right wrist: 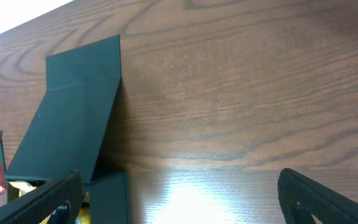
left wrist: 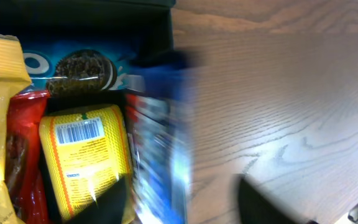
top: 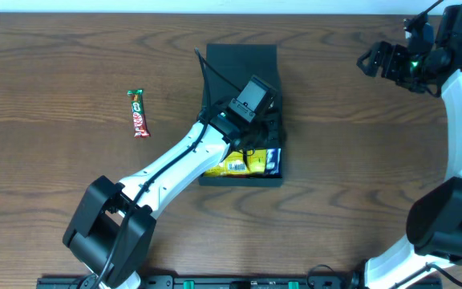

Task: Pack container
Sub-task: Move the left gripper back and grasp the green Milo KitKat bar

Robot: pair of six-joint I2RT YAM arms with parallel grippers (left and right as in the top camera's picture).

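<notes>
Hovering over the box (top: 241,64), left gripper (left wrist: 191,202) fingers sit apart, blurry blue packet (left wrist: 160,155) between them; right gripper (right wrist: 179,199) wide open.

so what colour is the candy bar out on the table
Red with a green end; the candy bar shows best in the overhead view.

Left claw (top: 261,128) parted, right claw (top: 375,61) spread wide

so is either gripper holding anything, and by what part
Nothing looks held. The right gripper is open and empty; the left gripper is open around a blurred blue packet at the container, not clamping it.
</notes>
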